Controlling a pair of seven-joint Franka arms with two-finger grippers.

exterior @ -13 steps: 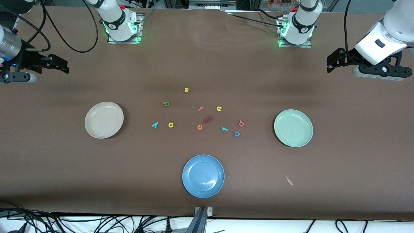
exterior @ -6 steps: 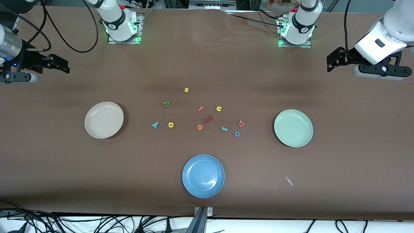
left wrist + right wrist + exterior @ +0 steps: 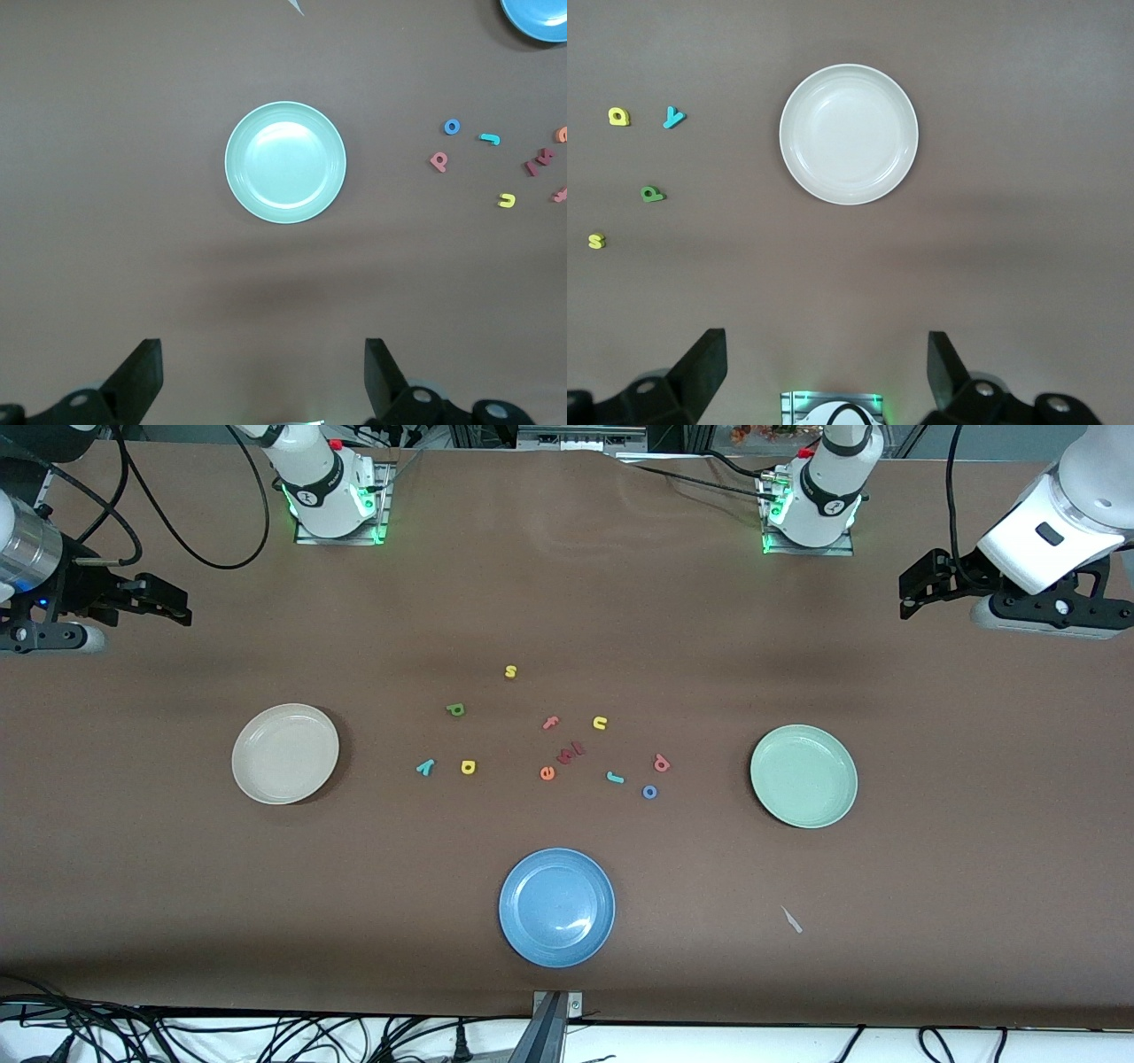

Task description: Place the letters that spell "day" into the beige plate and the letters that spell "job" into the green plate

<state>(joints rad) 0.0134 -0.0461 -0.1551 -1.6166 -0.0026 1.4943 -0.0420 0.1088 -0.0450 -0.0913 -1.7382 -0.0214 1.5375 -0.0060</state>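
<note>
Around the frame's centre lie the loose foam letters: green d (image 3: 454, 709), yellow a (image 3: 468, 767) and teal y (image 3: 425, 767) toward the beige plate (image 3: 285, 754); teal j (image 3: 615, 778), blue o (image 3: 649, 792) and salmon b (image 3: 661, 763) toward the green plate (image 3: 803, 776). Both plates are empty. Decoys crowd them: the orange e (image 3: 547, 773) near j invites a wrong or double pick. Left gripper (image 3: 905, 590), upper right, and right gripper (image 3: 180, 609), upper left, hover open, holding nothing.
</note>
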